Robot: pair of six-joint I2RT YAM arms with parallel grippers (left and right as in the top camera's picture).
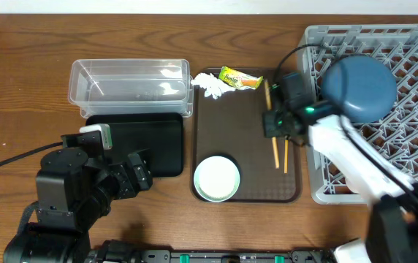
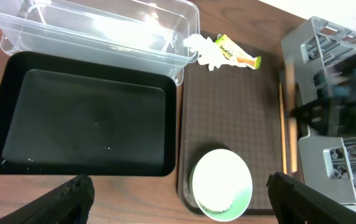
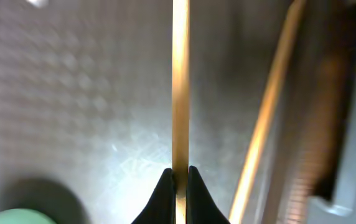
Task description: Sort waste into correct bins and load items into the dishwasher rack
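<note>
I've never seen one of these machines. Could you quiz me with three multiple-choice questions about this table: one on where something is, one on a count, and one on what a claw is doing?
1. Where is the blue bowl?
A. in the clear tub
B. in the grey rack
C. on the brown tray

2. How many chopsticks are in view?
A. one
B. two
C. four

3. The right gripper is:
A. wide open
B. shut on one chopstick
C. out of sight

Answers:
1 B, the bowl rests on the rack's lattice at the right.
2 B, the overhead view shows two wooden sticks side by side.
3 B, the right wrist view shows both fingers pinching one stick.
</note>
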